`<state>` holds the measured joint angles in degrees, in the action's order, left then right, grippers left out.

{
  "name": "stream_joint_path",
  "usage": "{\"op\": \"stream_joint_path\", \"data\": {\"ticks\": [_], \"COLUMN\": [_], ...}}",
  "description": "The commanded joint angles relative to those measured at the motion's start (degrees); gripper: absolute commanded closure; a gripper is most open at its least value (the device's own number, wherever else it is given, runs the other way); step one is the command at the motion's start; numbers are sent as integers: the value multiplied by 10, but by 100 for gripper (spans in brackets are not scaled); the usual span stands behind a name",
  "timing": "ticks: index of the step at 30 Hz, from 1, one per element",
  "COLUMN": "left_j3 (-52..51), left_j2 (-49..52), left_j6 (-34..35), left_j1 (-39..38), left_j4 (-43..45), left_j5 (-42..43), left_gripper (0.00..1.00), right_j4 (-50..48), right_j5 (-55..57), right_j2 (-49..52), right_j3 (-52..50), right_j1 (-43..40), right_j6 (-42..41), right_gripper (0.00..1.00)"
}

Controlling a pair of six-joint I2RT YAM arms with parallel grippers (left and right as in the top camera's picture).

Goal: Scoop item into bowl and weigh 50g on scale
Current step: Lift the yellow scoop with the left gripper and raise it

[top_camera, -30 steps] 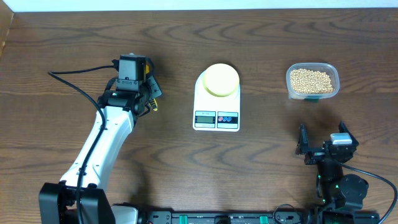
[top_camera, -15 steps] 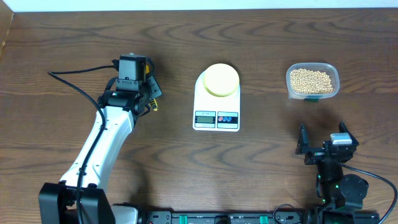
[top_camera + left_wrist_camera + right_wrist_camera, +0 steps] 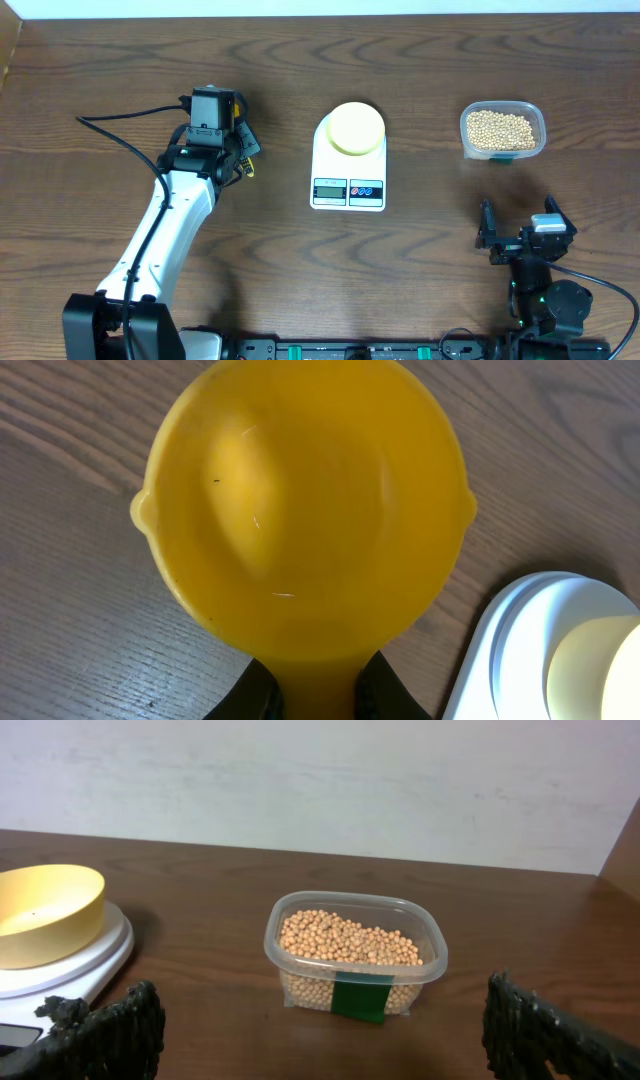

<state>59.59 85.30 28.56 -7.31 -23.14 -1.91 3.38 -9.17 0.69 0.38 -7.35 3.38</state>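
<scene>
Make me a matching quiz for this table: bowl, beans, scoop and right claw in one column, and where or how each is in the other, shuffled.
1. bowl
2. beans
3. scoop
4. right claw

A. in the clear tub
B. open, holding nothing
C. on the scale
D. gripped by the left claw

Pairs: 1-C, 2-A, 3-D, 4-B

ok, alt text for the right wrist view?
A clear container full of tan beans, with a green label, sits mid-frame on the dark wooden table ahead of the right tool, whose open fingers fill the bottom corners. At the left edge, a pale yellow bowl stands on the white scale.
</scene>
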Motion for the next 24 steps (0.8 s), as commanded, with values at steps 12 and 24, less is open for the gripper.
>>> {"op": "stream_joint_path", "data": {"ticks": [12, 24], "left_j3": [1, 3], "left_j2": [-3, -38], "left_j6": [104, 361], "left_j1": [-1, 10], "left_j4": [92, 237], "left_j5": [194, 221], "left_gripper": [87, 92], "right_j4": [-51, -51], "right_j5": [-34, -38], "right_j2": [-3, 223], "right_j3": [5, 260], "right_j1": [3, 3], "right_j6": [-65, -130], "right_gripper": [1, 1]}}
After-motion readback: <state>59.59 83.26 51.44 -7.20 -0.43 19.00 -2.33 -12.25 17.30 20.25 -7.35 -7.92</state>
